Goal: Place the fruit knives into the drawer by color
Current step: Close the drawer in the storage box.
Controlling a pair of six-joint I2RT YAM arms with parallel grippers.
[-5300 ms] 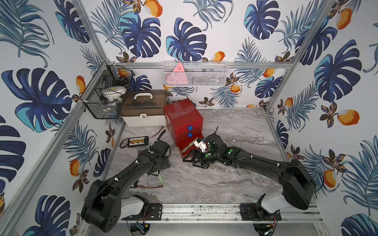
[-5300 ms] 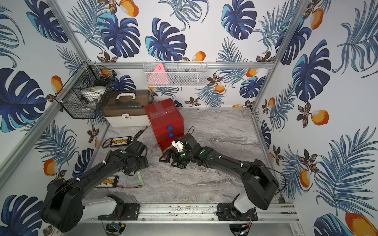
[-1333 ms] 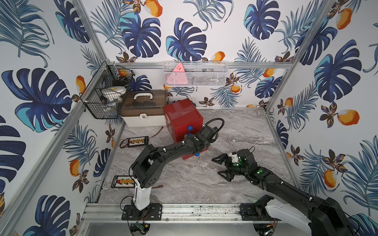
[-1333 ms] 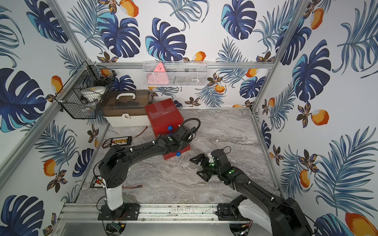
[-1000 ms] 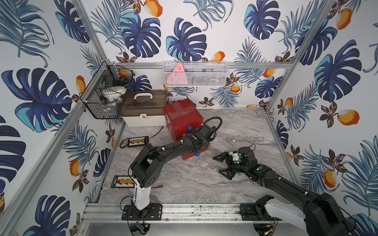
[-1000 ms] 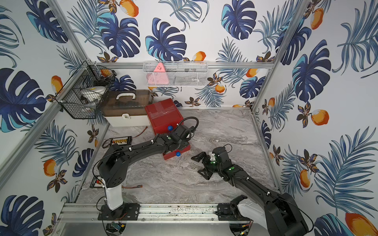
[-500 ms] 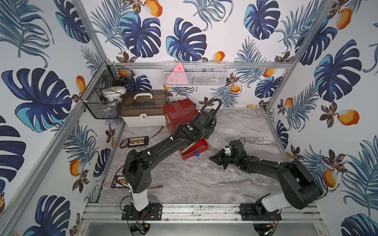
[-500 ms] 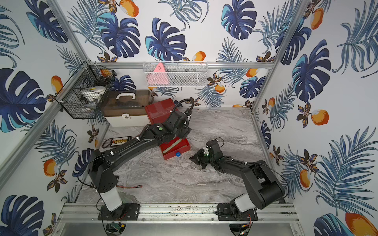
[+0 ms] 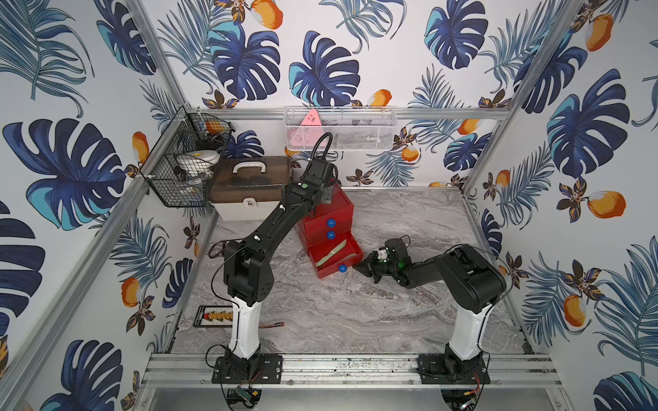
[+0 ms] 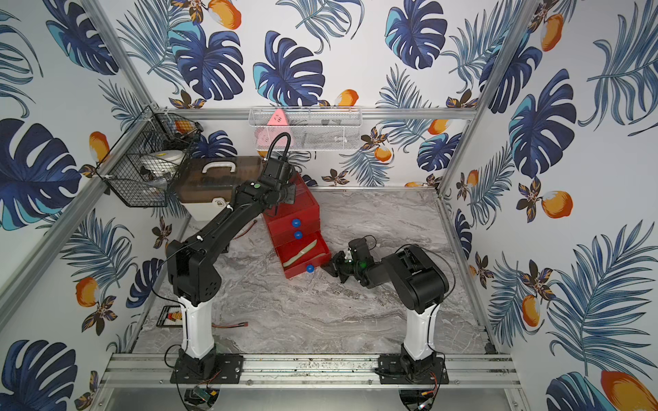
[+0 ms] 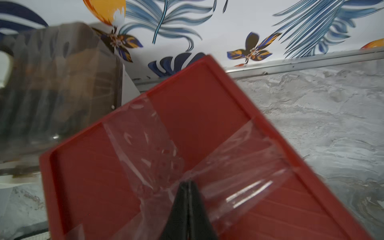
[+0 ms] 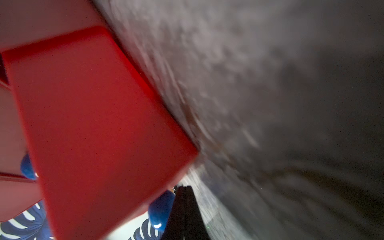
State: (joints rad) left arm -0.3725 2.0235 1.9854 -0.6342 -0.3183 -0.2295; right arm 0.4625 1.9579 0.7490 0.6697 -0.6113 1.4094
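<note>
right gripper (image 9: 358, 267) has its jaws fully closed on nothing, low over the grey marble tabletop (image 9: 391, 220), centre-right in both top views. Immediately picture-left of the tips is the round blue knob (image 9: 342, 268) on the pulled-out bottom drawer (image 9: 329, 272) of the small glossy red plastic three-drawer chest (image 9: 343, 208). The right wrist view puts the knob just beside the shut fingers; contact can't be resolved. The pale green plastic fruit knives (image 9: 333, 252) lie inside that drawer, long axis lower-left to upper-right, parallel to the drawer front; count unclear. The drawer slides toward the upper part of the frame, so I judge the next move to be a push on the front, and the right arm is clearly the nearer one. It is folded low, forearm near level. left gripper (image 11: 188, 182) is also closed and empty, tips on or just above the clear tape (image 11: 145, 135) on the chest top, arm stretched up-frame, probably bracing the chest.
</note>
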